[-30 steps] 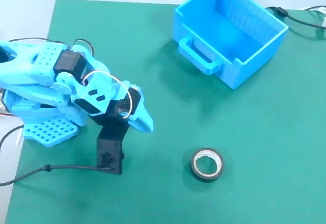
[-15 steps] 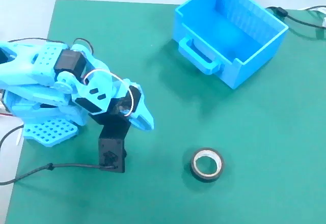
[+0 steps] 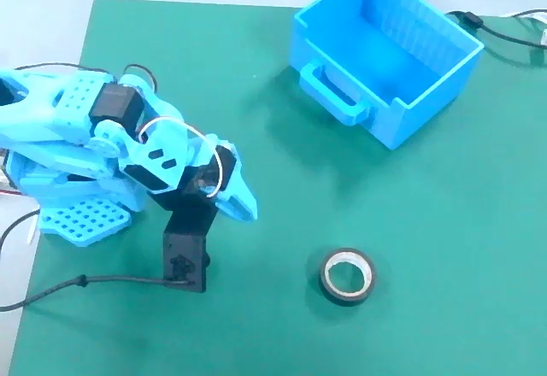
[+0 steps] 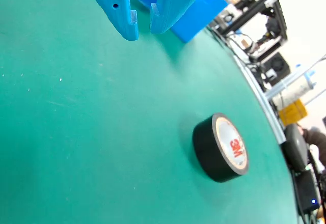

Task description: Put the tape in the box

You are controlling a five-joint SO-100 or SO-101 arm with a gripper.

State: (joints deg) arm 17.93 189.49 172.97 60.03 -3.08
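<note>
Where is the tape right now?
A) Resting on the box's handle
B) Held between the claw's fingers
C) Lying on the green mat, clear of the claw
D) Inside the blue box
C: in the fixed view the tape lies flat on the green mat, apart from the claw and away from the box; the wrist view shows nothing between the claw's fingers.

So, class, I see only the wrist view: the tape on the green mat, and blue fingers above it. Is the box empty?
Observer: Yes. The fixed view shows the box with nothing inside.
Operator: Which way does its handle point?
Observer: The loop handle faces lower left in that view, towards the arm.
Operator: And where is the tape from the hand?
Observer: The tape lies flat, to the lower right of the hand, apart from it.
</note>
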